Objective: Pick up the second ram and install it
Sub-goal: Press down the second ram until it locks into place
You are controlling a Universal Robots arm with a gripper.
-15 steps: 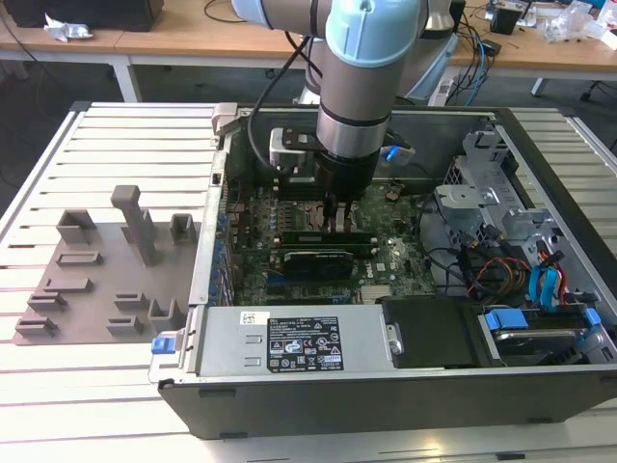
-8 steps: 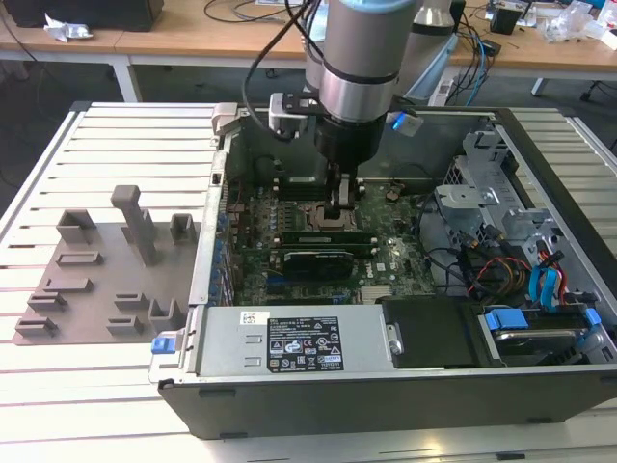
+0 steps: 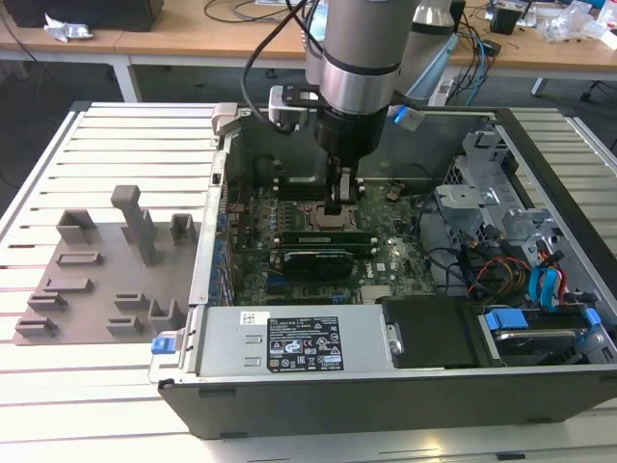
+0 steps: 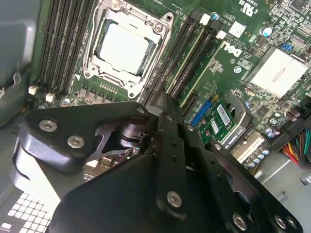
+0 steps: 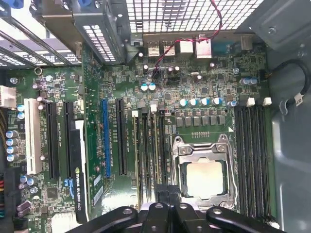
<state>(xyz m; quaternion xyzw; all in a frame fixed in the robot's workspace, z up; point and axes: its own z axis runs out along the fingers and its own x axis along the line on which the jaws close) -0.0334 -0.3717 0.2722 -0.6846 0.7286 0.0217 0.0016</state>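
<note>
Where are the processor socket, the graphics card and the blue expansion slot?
processor socket (image 5: 204,177), first wrist view, processor's metal lid
graphics card (image 5: 77,160), first wrist view, its black edge
blue expansion slot (image 5: 106,138), first wrist view, its middle

Black-and-white sticker (image 3: 304,344) on the power supply housing (image 3: 227,340), exterior view: print too small to make out. White logo lettering (image 4: 241,29) on the green motherboard (image 4: 232,60), second wrist view. White lettering (image 5: 80,182) along the black expansion card (image 5: 77,145), first wrist view.
</note>
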